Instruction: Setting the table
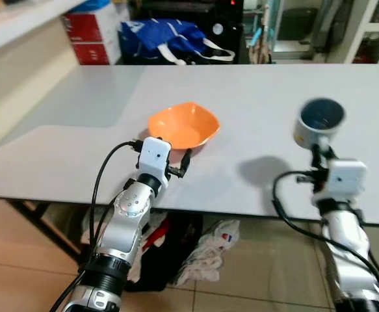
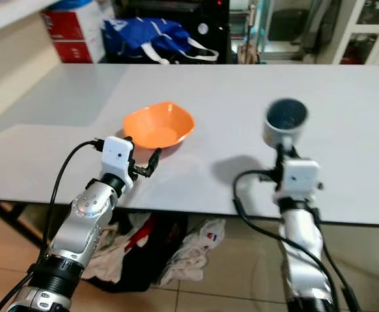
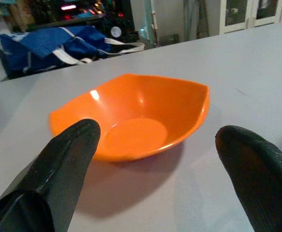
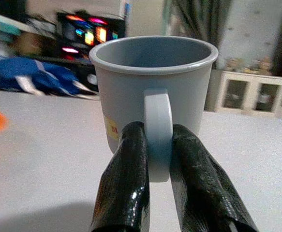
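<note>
A blue bag [image 1: 160, 36] and red boxes [image 1: 88, 36] sit on the floor beyond the far edge of the pale grey tabletop [image 1: 254, 97], with glass-fronted cabinets [image 1: 378, 29] at the back right, and nothing stands between the two arms. The orange bowl [image 1: 182, 127] rests on the tabletop just ahead of the left tool [image 1: 176, 162], whose fingers are spread wide and touch nothing. The right tool [image 4: 153, 164] is clamped on the handle of the grey mug [image 1: 320, 122], held upright above the tabletop, well to the bowl's right.
</note>
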You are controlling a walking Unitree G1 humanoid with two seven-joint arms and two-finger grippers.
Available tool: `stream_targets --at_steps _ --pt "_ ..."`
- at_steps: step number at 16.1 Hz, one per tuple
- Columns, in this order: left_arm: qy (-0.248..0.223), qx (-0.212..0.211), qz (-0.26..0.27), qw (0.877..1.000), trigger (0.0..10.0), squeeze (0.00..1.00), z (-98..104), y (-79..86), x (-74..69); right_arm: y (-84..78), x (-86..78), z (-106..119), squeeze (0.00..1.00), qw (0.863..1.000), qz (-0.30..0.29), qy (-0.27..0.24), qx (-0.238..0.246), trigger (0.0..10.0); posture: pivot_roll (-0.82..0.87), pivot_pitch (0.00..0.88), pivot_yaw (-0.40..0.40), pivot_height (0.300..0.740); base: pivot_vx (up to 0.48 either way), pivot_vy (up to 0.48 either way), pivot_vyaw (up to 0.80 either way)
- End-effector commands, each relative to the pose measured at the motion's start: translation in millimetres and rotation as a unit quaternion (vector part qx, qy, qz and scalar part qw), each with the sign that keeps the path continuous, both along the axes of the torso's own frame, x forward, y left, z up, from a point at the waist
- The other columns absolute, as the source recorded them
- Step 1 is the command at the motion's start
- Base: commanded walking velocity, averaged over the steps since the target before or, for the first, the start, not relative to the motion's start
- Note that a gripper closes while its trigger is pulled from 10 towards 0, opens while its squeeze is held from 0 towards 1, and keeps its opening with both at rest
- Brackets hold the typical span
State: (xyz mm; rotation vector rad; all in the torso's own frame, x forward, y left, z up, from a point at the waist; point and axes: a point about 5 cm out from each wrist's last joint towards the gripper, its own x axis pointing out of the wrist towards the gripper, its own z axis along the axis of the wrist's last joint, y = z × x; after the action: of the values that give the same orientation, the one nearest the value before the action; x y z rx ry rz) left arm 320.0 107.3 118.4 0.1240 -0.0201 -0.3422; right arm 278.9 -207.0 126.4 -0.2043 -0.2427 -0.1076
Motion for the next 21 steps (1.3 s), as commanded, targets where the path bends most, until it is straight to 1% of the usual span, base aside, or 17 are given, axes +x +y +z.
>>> stream_targets --at_steps 1,2,4,5,6,7,8,11,12,13,14,15,17,18,19,20,21 --pt "-0.014 0.004 -0.004 1.0 10.0 0.0 6 1.0 0.6 6.8 7.6 6 0.0 1.0 0.017 -0.008 0.005 0.0 -0.04 0.0 0.079 0.74 0.0 0.0 0.0" --pt "-0.015 0.005 -0.007 1.0 10.0 0.0 7 -0.6 0.4 9.1 13.9 9 0.0 1.0 0.023 -0.007 0.013 0.0 -0.03 0.0 0.077 0.74 0.0 0.0 0.0" --pt "-0.019 0.006 -0.006 1.0 10.0 0.0 9 0.3 -0.7 12.5 32.0 14 0.0 0.999 0.028 0.002 0.04 0.0 -0.01 0.0 0.072 0.74 0.0 0.0 0.0" --pt "-0.017 0.007 -0.005 1.0 10.0 0.0 9 1.2 -1.6 16.7 40.3 17 0.0 0.999 0.034 0.006 0.041 0.0 0.0 0.0 0.07 0.74 0.0 0.0 0.0" --pt "-0.016 0.008 -0.004 1.0 10.0 0.0 9 2.7 -3.1 23.2 51.9 22 0.0 0.998 0.041 0.007 0.045 0.0 0.01 0.0 0.069 0.74 0.0 0.0 0.0" --pt "-0.016 0.009 -0.005 1.0 10.0 0.0 9 3.2 -4.3 26.9 58.2 26 0.0 0.998 0.047 0.006 0.046 0.0 0.03 0.0 0.064 0.74 0.0 0.0 0.0" --pt "-0.016 0.012 -0.004 1.0 10.0 0.0 10 4.9 -6.0 31.5 70.0 31 0.0 0.998 0.048 0.006 0.044 0.0 0.04 0.0 0.061 0.74 0.0 0.0 0.0" --pt "-0.019 0.013 0.004 1.0 10.0 0.0 13 12.3 -11.2 39.0 86.5 39 0.0 0.997 0.056 0.008 0.047 0.0 0.09 0.0 0.045 0.74 0.0 0.0 0.0" --pt "-0.02 0.012 0.007 1.0 10.0 0.0 14 14.2 -12.9 39.6 89.8 40 0.0 0.997 0.056 0.012 0.046 0.0 0.1 0.0 0.042 0.74 0.472 0.0 0.0" --pt "-0.027 0.016 0.003 1.0 10.0 0.0 19 15.0 -18.9 39.9 97.2 40 0.0 0.997 0.051 0.02 0.045 0.0 0.11 0.0 0.039 0.74 0.48 0.0 0.0" --pt "-0.047 0.015 -0.038 0.998 10.0 0.0 33 4.9 -26.2 39.4 100.4 40 0.0 0.998 0.048 0.023 0.044 0.0 0.11 0.0 0.038 0.74 0.48 0.0 0.0" --pt "-0.051 0.014 -0.047 0.998 10.0 0.0 36 2.7 -27.6 39.3 100.8 40 0.0 0.998 0.048 0.023 0.044 0.0 0.11 0.0 0.038 0.74 0.48 0.0 0.0" --pt "-0.068 0.004 -0.138 0.988 10.0 0.0 72 -17.6 -38.2 34.6 100.0 32 0.0 0.998 0.038 0.033 0.033 0.0 0.12 0.0 0.041 0.74 0.48 0.0 0.0" --pt "-0.07 0.003 -0.153 0.986 10.0 0.0 80 -19.8 -38.5 32.7 99.8 30 0.0 0.998 0.034 0.035 0.032 0.0 0.12 0.0 0.044 0.74 0.48 0.0 0.0" --pt "-0.068 0.002 -0.158 0.985 10.0 0.0 82 -20.0 -38.1 32.3 99.9 29 0.0 0.998 0.032 0.035 0.031 0.0 0.12 0.0 0.048 0.74 0.48 0.0 0.0" --pt "-0.059 0.002 -0.177 0.982 10.0 0.0 87 -23.3 -38.2 30.9 99.6 28 0.0 0.999 0.029 0.035 0.029 0.0 0.12 0.0 0.053 0.74 0.446 0.0 0.0" --pt "-0.047 -0.012 -0.202 0.978 10.0 0.0 92 -27.9 -39.6 29.5 99.3 27 0.0 0.999 0.025 0.035 0.026 0.0 0.12 0.0 0.056 0.74 0.0 0.0 0.0"
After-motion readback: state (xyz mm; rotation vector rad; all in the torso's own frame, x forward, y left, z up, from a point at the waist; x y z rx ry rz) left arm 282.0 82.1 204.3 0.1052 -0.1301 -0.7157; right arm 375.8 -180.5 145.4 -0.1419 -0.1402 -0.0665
